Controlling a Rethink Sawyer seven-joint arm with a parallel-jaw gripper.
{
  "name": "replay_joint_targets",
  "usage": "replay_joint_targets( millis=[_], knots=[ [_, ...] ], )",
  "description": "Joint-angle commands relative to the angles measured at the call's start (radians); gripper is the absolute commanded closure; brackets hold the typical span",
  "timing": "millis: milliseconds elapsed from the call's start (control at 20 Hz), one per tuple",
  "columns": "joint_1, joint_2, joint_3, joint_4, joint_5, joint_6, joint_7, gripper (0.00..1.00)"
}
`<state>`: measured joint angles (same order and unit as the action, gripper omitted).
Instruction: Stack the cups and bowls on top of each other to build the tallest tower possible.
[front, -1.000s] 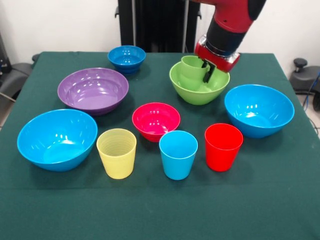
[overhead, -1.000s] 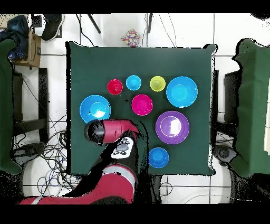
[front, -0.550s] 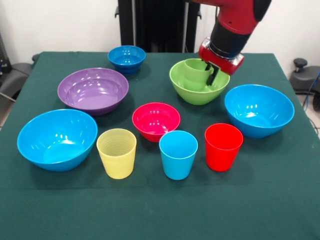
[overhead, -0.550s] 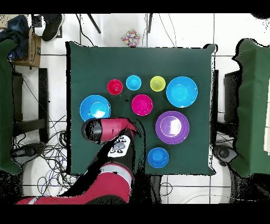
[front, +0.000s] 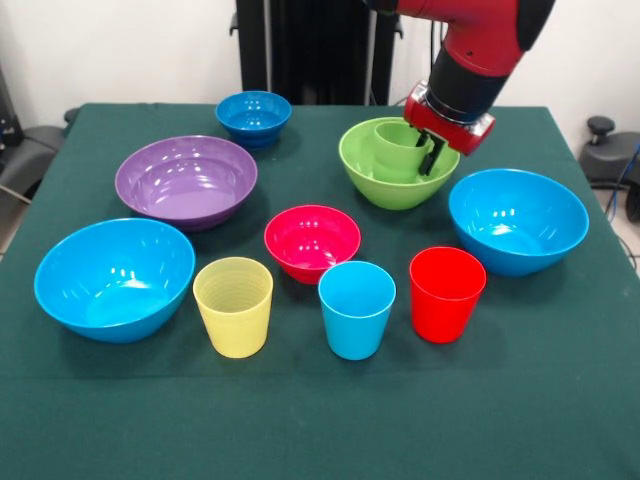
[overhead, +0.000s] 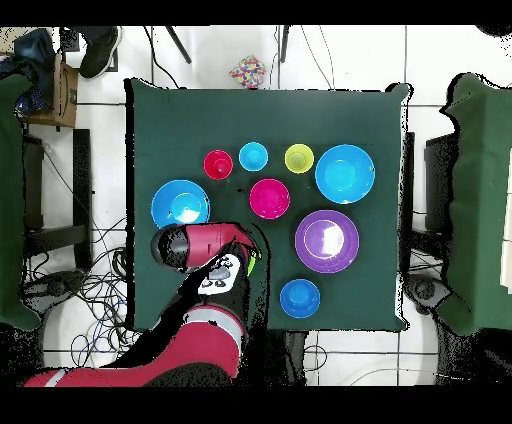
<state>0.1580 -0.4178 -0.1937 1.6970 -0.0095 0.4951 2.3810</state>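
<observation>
Green cup (front: 398, 150) upright inside lime-green bowl (front: 398, 180), far side of desk (front: 560, 340). Tool (front: 432, 155) at cup's right rim, one finger in, one out; grip or release: cannot tell.

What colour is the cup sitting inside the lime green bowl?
Green, like the bowl; the cup shows best in the front view.

- The bench (front: 560, 420) wears a dark green cloth and spreads under and around the end effector (front: 432, 152).
- A plain white wall (front: 120, 50) stands behind the end effector, beyond the bench.
- The floor (overhead: 330, 58) is white tile, with loose cables (overhead: 75, 290) off to one side of the end effector.
- Other green-covered tables (overhead: 480, 200) flank the bench.
</observation>
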Motion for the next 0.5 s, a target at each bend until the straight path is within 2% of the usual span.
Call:
replay_joint_targets(
  millis=[50,200,500],
  knots=[
    [0.000,0.011,0.091,-0.041,0.038,0.062,0.086,1.00],
    [-0.012,0.012,0.107,-0.028,0.045,0.046,0.083,1.00],
    [-0.006,0.015,0.091,-0.041,0.035,0.043,0.083,1.00]
  ],
)
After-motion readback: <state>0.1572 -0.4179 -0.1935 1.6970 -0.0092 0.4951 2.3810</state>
